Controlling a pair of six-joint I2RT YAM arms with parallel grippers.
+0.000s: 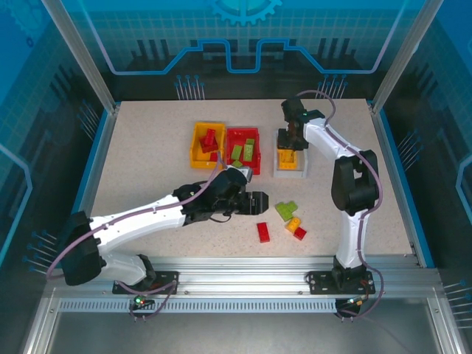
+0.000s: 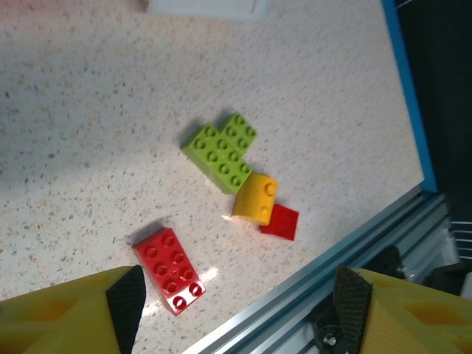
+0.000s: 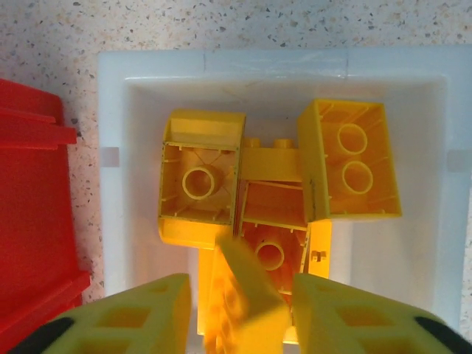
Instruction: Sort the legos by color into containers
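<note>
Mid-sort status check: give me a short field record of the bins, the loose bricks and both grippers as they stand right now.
yellow bin: red bricks inside
red bin: green bricks inside
white bin: yellow bricks inside
loose: green cluster, curved yellow brick, small red piece, red brick
left gripper: open, nothing between its fingers, beside the loose bricks
right gripper: over the white bin, blurred yellow brick between its fingers; grip unclear
</note>
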